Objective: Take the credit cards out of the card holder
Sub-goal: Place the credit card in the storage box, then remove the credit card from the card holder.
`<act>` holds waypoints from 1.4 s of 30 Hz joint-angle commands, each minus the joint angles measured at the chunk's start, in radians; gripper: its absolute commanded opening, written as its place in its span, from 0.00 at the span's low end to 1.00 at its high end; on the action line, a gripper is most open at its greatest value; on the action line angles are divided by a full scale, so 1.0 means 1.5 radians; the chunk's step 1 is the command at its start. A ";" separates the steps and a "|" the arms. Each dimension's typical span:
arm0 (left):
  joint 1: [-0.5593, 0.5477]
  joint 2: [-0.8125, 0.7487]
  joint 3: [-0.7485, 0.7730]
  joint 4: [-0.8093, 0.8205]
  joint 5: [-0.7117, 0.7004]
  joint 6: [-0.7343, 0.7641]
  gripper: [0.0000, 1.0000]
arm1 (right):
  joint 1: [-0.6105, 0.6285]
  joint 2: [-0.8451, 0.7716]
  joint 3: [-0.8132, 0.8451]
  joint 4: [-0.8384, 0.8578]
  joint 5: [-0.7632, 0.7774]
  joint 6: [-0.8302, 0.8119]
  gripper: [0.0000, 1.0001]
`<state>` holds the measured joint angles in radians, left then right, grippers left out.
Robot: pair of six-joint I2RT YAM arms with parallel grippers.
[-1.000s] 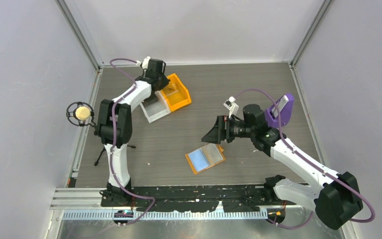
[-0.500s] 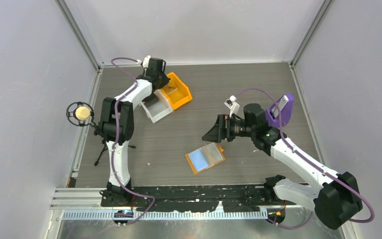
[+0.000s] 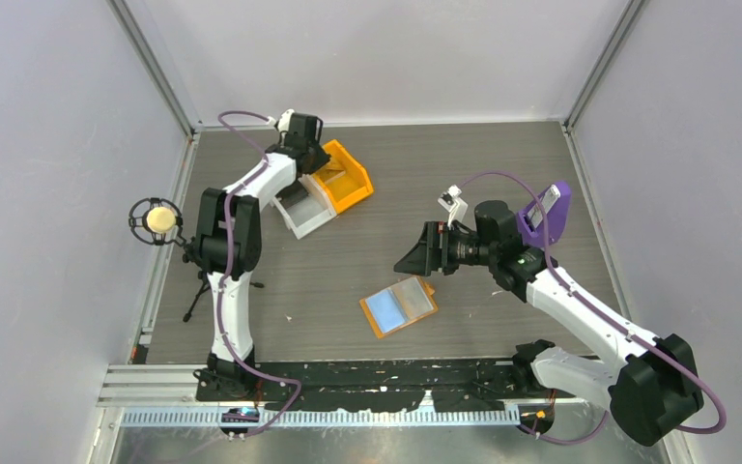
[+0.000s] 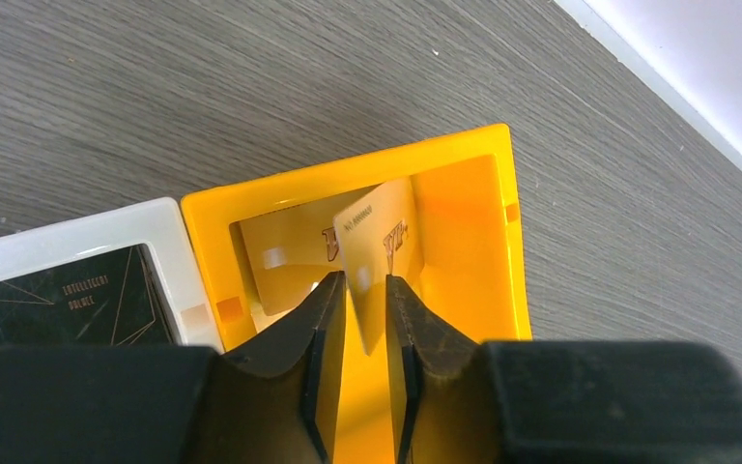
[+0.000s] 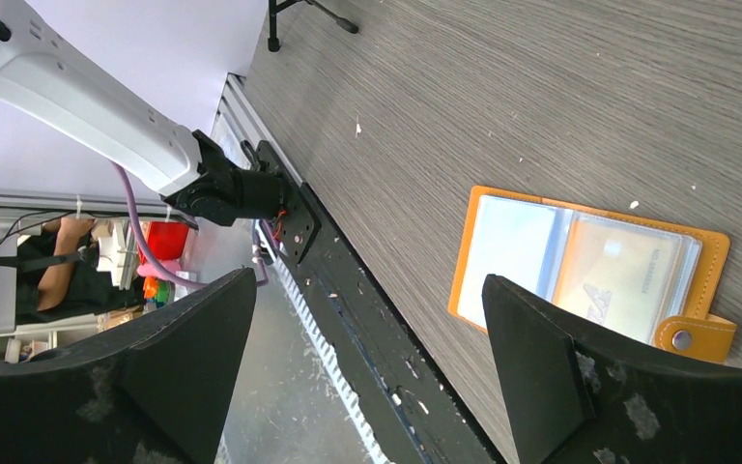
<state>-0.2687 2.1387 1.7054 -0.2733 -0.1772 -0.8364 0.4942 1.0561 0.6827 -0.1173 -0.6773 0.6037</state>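
The card holder lies open on the table, orange with light blue pockets. In the right wrist view the card holder shows a pale gold card in its right pocket. My right gripper hovers just above and behind it, jaws wide open and empty. My left gripper hangs over the orange bin at the back left. Its jaws stand slightly apart, and a gold credit card stands loose on edge between them, down in the bin. A second gold card leans inside.
A white bin touches the orange bin's left side and holds a black card. A purple wedge stand with a phone sits behind my right arm. A round microphone on a tripod stands on the table near its left edge.
My left jaws have parted from shut, letting go of the gold card over the orange bin. My right gripper and the card holder have stayed put.
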 commanded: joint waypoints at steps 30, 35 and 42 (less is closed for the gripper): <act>-0.018 -0.339 -0.086 -0.157 0.252 0.129 0.40 | -0.005 -0.027 -0.012 -0.097 0.080 -0.042 0.99; -0.073 -0.446 -0.207 -0.162 0.293 0.149 0.39 | -0.004 -0.026 -0.061 -0.077 0.067 -0.052 0.90; -0.218 -0.550 -0.390 -0.123 0.335 0.147 0.38 | -0.003 -0.020 -0.113 -0.027 0.052 -0.041 0.71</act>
<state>-0.4931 1.3933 1.2251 -0.4976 0.2508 -0.6289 0.4889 1.0340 0.5308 -0.2405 -0.5854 0.5488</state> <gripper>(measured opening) 0.381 0.772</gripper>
